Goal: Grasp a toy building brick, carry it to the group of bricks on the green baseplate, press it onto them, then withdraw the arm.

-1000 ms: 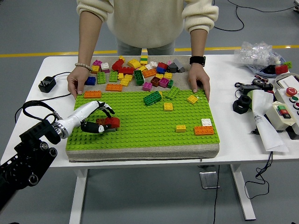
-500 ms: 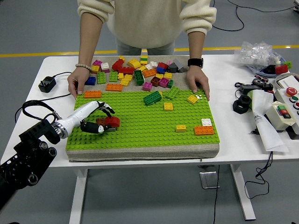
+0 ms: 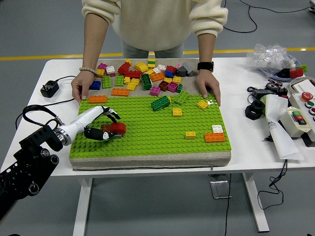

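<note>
The green baseplate lies on a grey pad in the middle of the table. My left hand lies on its left part, fingers curled around a red brick that sits on the plate next to a dark brown brick. Other bricks stand on the plate: an orange one, a green one, yellow ones, and an orange and white pair at the right. My right arm is out of view.
A heap of loose bricks lies behind the plate. A person stands at the far side with a hand on each back corner of the plate. A black charger lies at left; tools, a control box and a plastic bag at right.
My left arm has stayed still; the hand still grips the red brick. The person's hands stay in place.
</note>
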